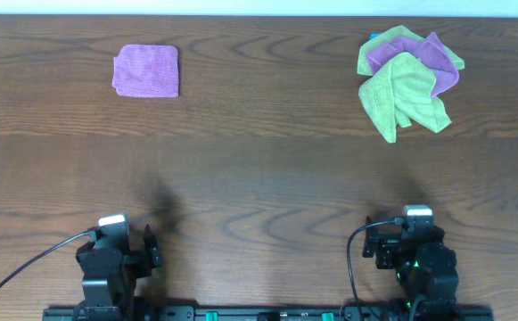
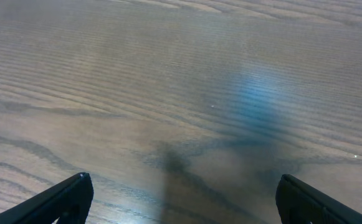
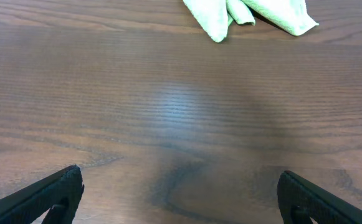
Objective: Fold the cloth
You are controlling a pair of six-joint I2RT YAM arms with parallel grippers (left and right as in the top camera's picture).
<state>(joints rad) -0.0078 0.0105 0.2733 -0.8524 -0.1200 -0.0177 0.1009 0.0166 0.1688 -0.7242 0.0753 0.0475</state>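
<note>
Cloth [image 1: 403, 96] is lying crumpled at the table's [image 1: 259, 160] far right, overlapping a purple cloth [image 1: 442, 68]. Left gripper [image 2: 184, 183] and right gripper [image 3: 181, 175] are sitting near the front edge, jaws spread wide, well apart from it.

A folded cloth [image 1: 145, 71] lies far left on the bench [image 1: 267, 160]. Far right, the crumpled cloth [image 1: 401, 96] fronts a heap of cloths [image 1: 441, 67]. The left hand [image 2: 184, 179] and right hand [image 3: 179, 172] sit nearest.

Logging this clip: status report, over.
Left gripper, right gripper open, empty. Cloth crumpled, far right, untouched. Purple cloth bunched against it.
</note>
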